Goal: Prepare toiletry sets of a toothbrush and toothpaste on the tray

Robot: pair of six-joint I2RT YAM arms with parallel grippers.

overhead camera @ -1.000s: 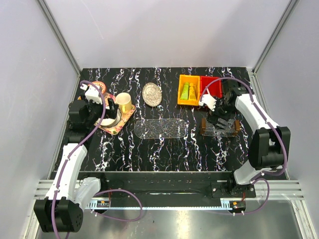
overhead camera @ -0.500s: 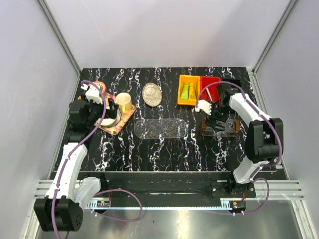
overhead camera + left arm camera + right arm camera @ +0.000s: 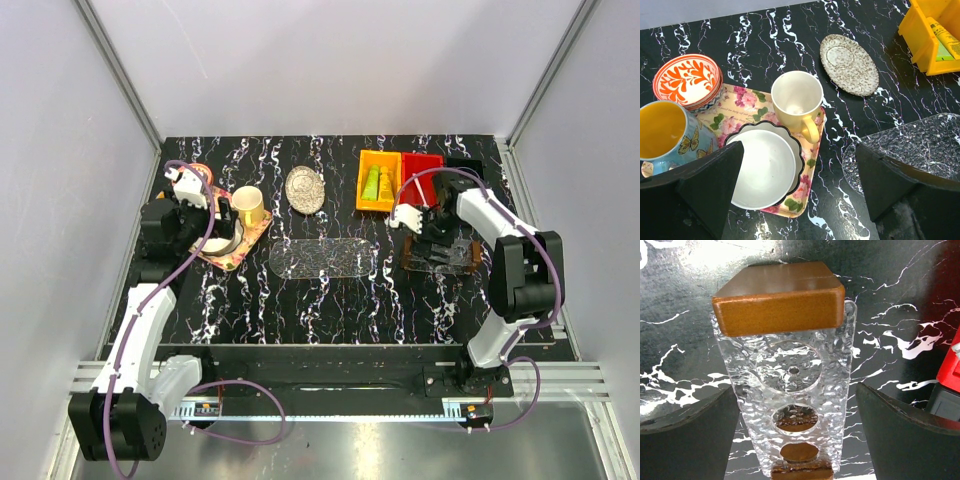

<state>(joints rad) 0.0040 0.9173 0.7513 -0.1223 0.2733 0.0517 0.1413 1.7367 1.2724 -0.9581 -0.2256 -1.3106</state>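
Observation:
The clear oval tray [image 3: 320, 258] lies mid-table with nothing on it; its edge shows in the left wrist view [image 3: 925, 142]. The lime green toothpaste tube [image 3: 371, 183] and the orange-yellow tube [image 3: 386, 183] lie in the orange bin [image 3: 379, 165], and one tube shows in the left wrist view [image 3: 942, 37]. A white toothbrush is in the red bin. My right gripper [image 3: 432, 236] [image 3: 797, 440] is open, its jaws on either side of a clear holder with wooden ends [image 3: 790, 380]. My left gripper [image 3: 203, 226] [image 3: 800, 200] is open and empty above the floral tray's near corner.
A floral square tray [image 3: 228, 262] at the left holds a yellow mug [image 3: 796, 97], a white bowl [image 3: 762, 167] and a blue cup [image 3: 660, 130]. An orange patterned bowl [image 3: 689, 80] sits beside it. A silvery round dish [image 3: 305, 189] and a red bin [image 3: 422, 172] stand at the back.
My right arm has lowered its gripper and turned it a little over the clear holder. The left arm has stayed in place.

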